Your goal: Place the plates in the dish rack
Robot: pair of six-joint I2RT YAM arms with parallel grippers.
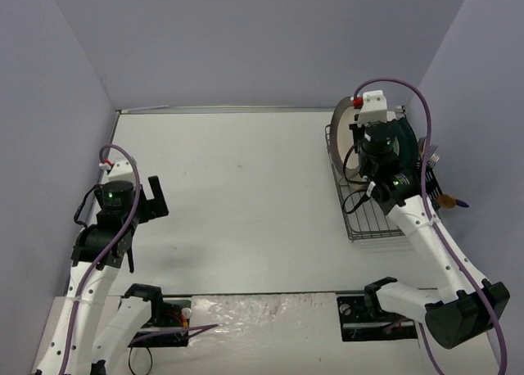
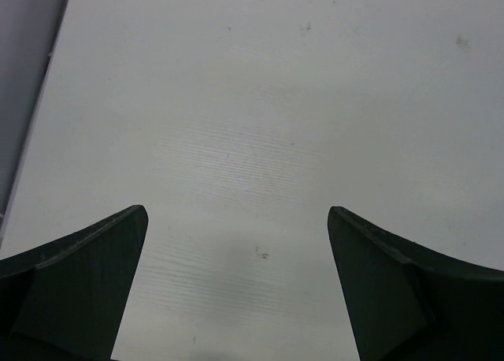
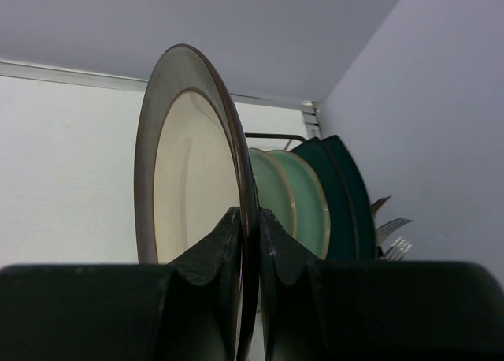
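My right gripper [image 3: 250, 228] is shut on the rim of the cream plate with the grey-brown rim [image 3: 189, 164] and holds it upright on edge. In the top view this plate [image 1: 337, 139] stands at the left side of the dark wire dish rack [image 1: 370, 223], with my right gripper [image 1: 372, 150] above it. Behind it in the rack stand pale mint-green plates [image 3: 305, 203] and dark teal plates [image 3: 348, 195]. My left gripper [image 1: 155, 196] is open and empty over bare table at the left, its fingers [image 2: 87, 274] wide apart.
A cutlery holder with forks and utensils [image 1: 435, 182] hangs on the rack's right side; fork tines [image 3: 394, 235] show by the right wall. Grey walls enclose the white table [image 1: 246, 187] at the back and on both sides.
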